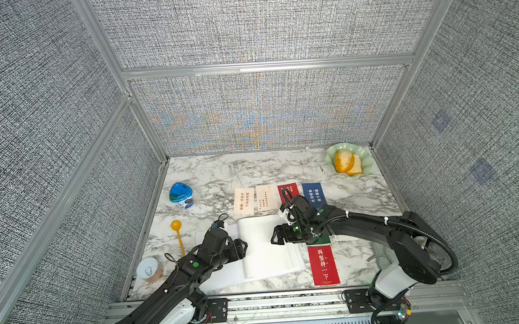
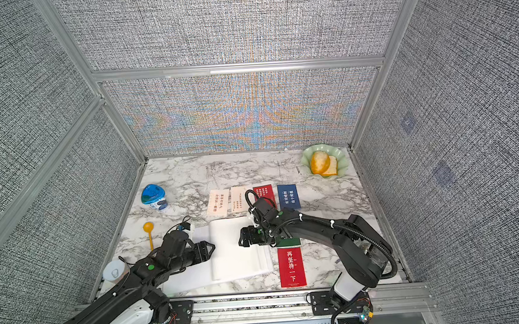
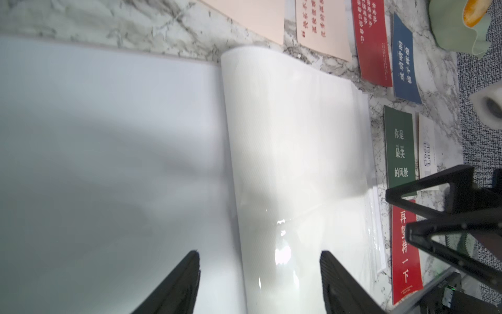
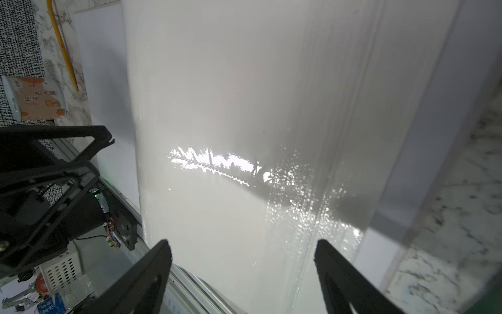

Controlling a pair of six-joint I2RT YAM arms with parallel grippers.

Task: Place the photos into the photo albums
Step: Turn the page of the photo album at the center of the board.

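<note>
In both top views the green card (image 1: pixel 318 241) is almost wholly covered by the right arm (image 1: pixel 364 224), and part of the red card (image 1: pixel 295 189) nearer the table's (image 1: pixel 209 175) far edge is masked by it. The print on the white card (image 3: pixel 427 146) is rendered too blurred to be read in the left wrist view.

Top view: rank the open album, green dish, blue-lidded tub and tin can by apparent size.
1. album
2. green dish
3. blue-lidded tub and tin can look alike; the can sits nearer the camera, so no ranking.
</note>
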